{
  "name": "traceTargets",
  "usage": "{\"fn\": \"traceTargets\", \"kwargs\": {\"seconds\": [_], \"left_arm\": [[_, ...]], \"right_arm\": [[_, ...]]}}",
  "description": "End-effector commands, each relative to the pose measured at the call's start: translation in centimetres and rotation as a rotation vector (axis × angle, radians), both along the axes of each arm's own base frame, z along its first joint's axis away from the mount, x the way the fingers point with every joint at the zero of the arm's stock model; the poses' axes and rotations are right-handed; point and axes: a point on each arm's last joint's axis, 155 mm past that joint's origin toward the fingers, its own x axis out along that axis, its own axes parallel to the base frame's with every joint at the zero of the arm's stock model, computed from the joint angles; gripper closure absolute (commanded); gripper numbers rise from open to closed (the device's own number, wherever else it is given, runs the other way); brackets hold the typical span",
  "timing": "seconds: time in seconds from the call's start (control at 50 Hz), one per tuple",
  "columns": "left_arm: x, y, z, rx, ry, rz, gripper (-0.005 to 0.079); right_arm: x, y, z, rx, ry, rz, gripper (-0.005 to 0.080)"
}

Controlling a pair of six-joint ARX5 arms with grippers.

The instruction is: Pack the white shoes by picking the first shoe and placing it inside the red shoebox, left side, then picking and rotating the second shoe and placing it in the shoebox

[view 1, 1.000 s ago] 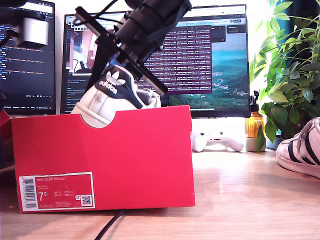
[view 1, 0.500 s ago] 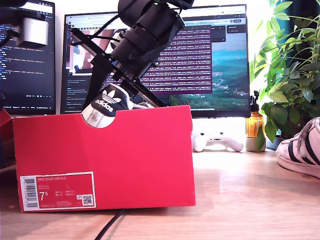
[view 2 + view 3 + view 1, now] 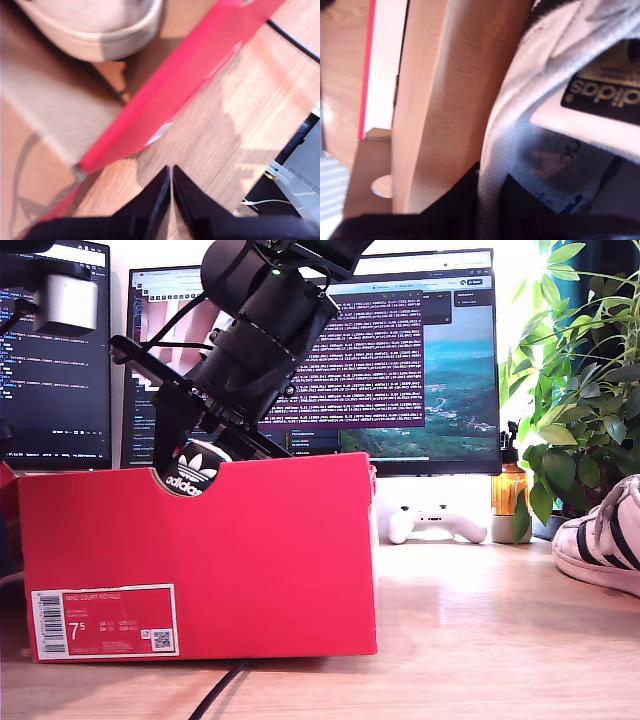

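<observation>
The red shoebox (image 3: pixel 250 560) stands on the wooden desk at the exterior view's left. One white shoe (image 3: pixel 190 475) is down inside it, with only its black heel tab showing through the notch. My second gripper (image 3: pixel 490 192) is shut on that shoe's (image 3: pixel 540 100) collar edge, between the box's cardboard walls, and its black arm (image 3: pixel 250 350) slants down over the box. My first gripper (image 3: pixel 171 172) is shut and holds nothing. It hovers over the desk just outside the box wall (image 3: pixel 175 95), with a white shoe's rounded end (image 3: pixel 100 30) beyond it. The other white shoe (image 3: pixel 605 540) lies at the exterior view's right edge.
Monitors (image 3: pixel 400 350) stand behind the box. A white game controller (image 3: pixel 435 523), an orange bottle (image 3: pixel 508 490) and a leafy plant (image 3: pixel 580 370) are at the exterior view's back right. A black cable (image 3: pixel 225 690) runs from under the box's front.
The second arm has lowered the shoe into the box and moved towards the exterior view's left. The shoe's side has sunk out of sight. The box has shifted slightly left.
</observation>
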Motion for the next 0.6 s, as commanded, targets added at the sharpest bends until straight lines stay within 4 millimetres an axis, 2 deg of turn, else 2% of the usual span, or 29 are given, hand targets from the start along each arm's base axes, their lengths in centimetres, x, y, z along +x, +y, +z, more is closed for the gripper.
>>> {"fn": "traceTargets", "kwargs": {"seconds": [0.0, 0.24, 0.38, 0.52, 0.58], "left_arm": [[-0.21, -0.25, -0.38, 0.008, 0.006, -0.02, 0.0761], [-0.36, -0.46, -0.37, 0.008, 0.005, -0.031, 0.0761], [-0.38, -0.44, -0.39, 0.009, 0.006, -0.031, 0.0761], [-0.38, -0.43, -0.39, 0.01, 0.006, -0.031, 0.0761], [-0.37, -0.42, -0.39, 0.01, 0.006, -0.03, 0.0761]], "right_arm": [[1.05, 0.41, 0.83, 0.016, -0.037, -0.028, 0.0765], [0.57, 0.97, 0.82, 0.01, -0.047, -0.029, 0.0761], [0.52, 0.97, 0.79, 0.008, -0.047, -0.026, 0.0679], [0.34, 0.87, 0.65, 0.002, -0.04, -0.024, 0.067], [0.18, 0.83, 0.56, -0.003, -0.036, -0.021, 0.0642]]}}
